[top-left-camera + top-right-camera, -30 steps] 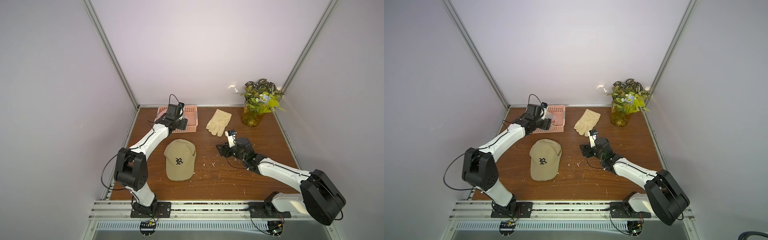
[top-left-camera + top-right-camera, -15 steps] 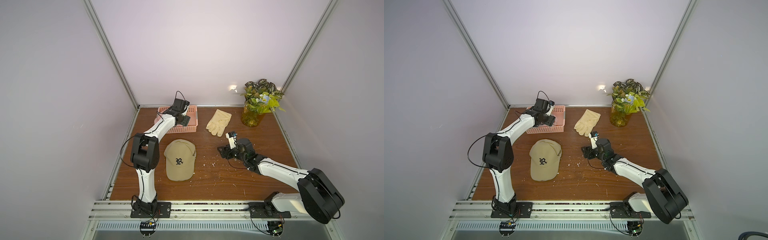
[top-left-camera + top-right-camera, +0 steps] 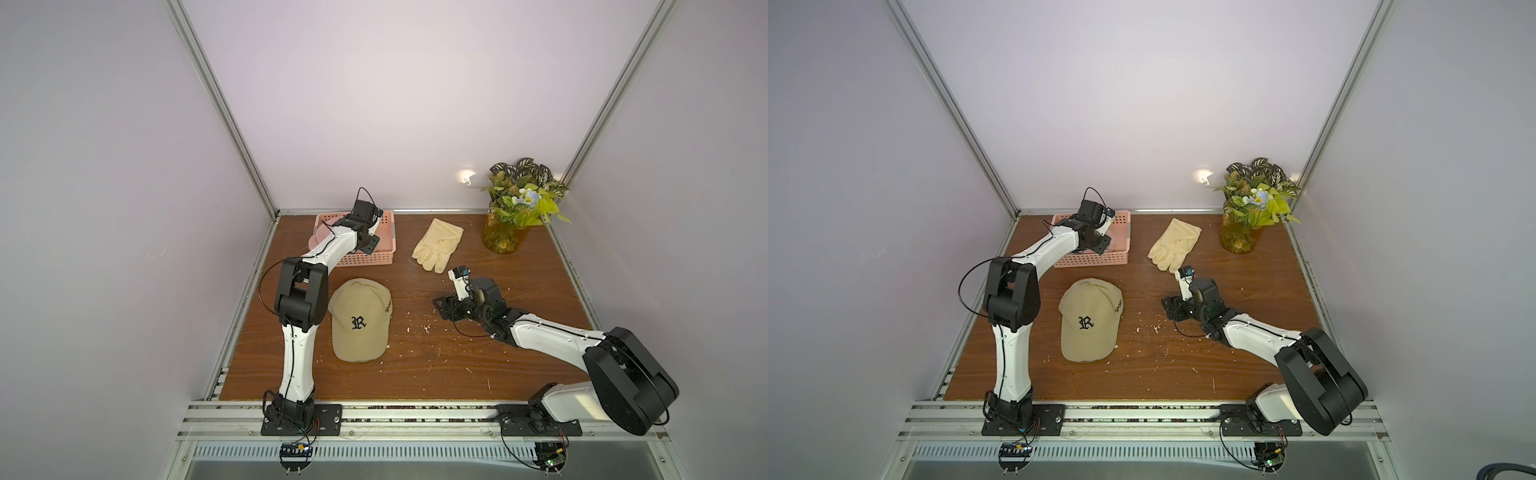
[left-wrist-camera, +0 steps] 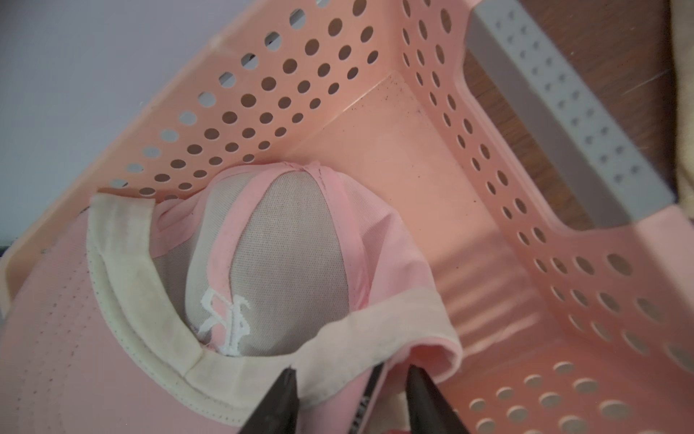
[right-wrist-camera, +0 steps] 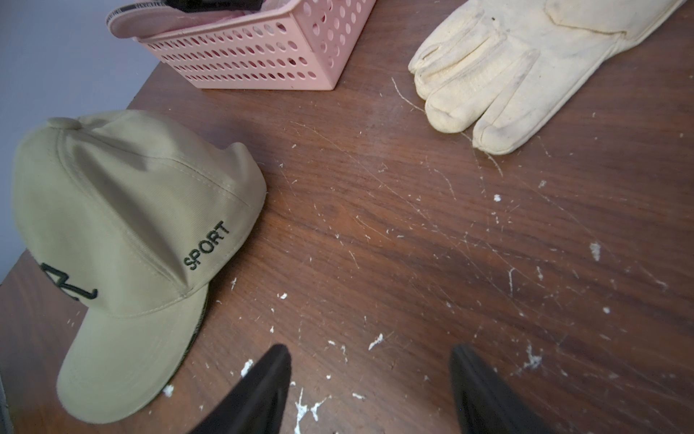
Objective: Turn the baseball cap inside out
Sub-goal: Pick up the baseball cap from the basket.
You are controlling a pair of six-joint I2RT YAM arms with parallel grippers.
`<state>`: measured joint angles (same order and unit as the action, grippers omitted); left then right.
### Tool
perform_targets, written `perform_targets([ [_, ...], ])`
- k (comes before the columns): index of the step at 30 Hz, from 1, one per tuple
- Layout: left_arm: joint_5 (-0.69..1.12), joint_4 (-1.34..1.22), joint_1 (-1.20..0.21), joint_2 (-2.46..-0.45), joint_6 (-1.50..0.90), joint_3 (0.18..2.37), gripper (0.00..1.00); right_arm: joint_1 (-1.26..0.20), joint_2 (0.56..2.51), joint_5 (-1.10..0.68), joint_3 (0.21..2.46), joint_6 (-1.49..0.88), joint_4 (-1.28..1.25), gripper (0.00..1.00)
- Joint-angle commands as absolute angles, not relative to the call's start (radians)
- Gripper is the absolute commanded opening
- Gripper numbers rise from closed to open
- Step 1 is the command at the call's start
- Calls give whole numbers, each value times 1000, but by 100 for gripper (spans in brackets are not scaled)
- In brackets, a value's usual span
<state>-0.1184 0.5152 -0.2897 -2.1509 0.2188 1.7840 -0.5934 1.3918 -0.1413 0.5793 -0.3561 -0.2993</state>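
Seams out, pink cap (image 4: 278,255) sits in basket (image 4: 285,82); tan cap (image 5: 124,225) on bench (image 5: 413,244). Pink sweatband (image 4: 375,330) is straddled by L fingers (image 4: 278,406), pinch can't be told; R fingers (image 5: 259,390) spread, empty. Band should be gripped deep.

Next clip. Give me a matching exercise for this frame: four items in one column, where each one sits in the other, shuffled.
Items:
1 tan cap
2 pink cap
3 cream glove
4 vase of plants

Places:
A in the pink basket
B far right corner of the table
C between basket and vase
D just nearer the robot than the basket, crown up

Pairs: 1-D; 2-A; 3-C; 4-B
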Motion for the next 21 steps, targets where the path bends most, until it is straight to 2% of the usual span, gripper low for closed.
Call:
perform_targets([
  [1, -126, 537, -275, -2169, 231, 1819, 36, -591, 1392, -169, 604, -362, -334, 73],
  [9, -158, 536, -276, -2143, 258, 1837, 0, -591, 1404, -179, 604, -373, -338, 72],
  [21, -373, 458, -307, -1961, 222, 1876, 0, -590, 1366, -172, 597, -386, -348, 72],
])
